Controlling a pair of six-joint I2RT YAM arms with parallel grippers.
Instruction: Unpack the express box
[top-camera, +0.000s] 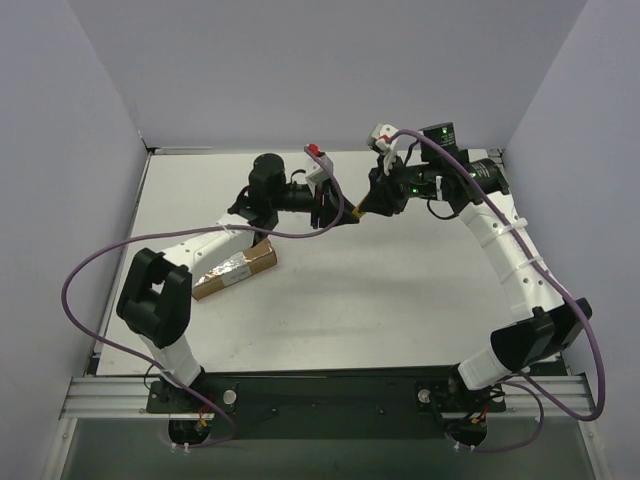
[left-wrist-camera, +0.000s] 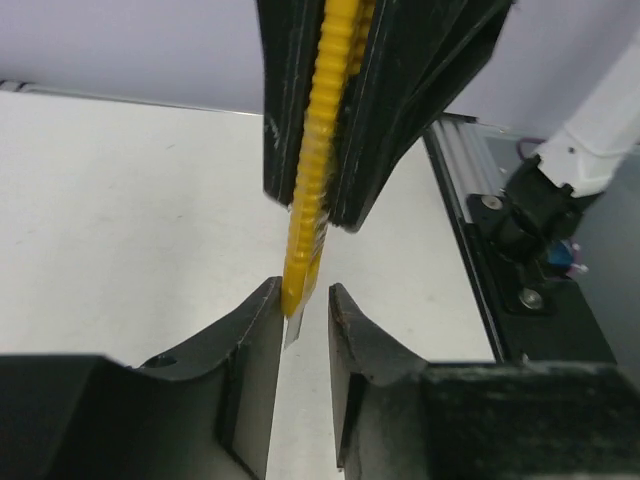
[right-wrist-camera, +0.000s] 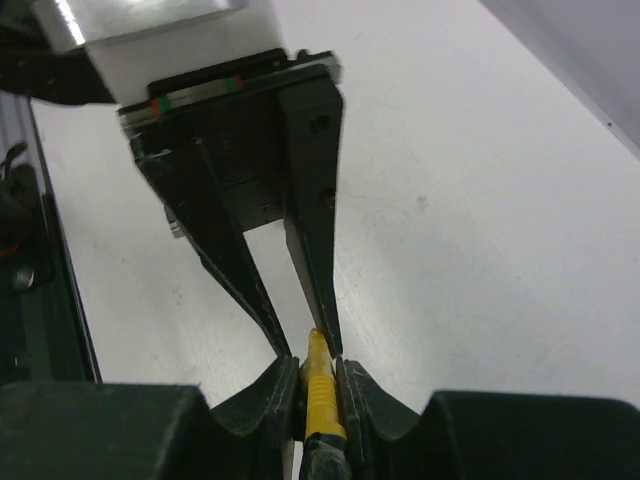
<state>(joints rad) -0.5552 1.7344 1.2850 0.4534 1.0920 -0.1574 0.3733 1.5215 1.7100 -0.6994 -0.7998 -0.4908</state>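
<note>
express box (top-camera: 234, 270) untouched; right gripper (right-wrist-camera: 318, 375) grips knife (left-wrist-camera: 320, 140)

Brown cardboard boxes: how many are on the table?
1. The small brown cardboard express box lies on the white table, on its left side, by the left arm. Another could hide behind the arms.

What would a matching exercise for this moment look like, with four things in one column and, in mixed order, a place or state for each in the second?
Things
1. express box
2. yellow utility knife
3. left gripper
4. right gripper

Places and states
A. shut on the knife's handle
B. lying on the table, on its left half
C. open, one finger on each side of the blade tip
D. held in the air between the two arms

Pairs: 1-B, 2-D, 3-C, 4-A
</note>
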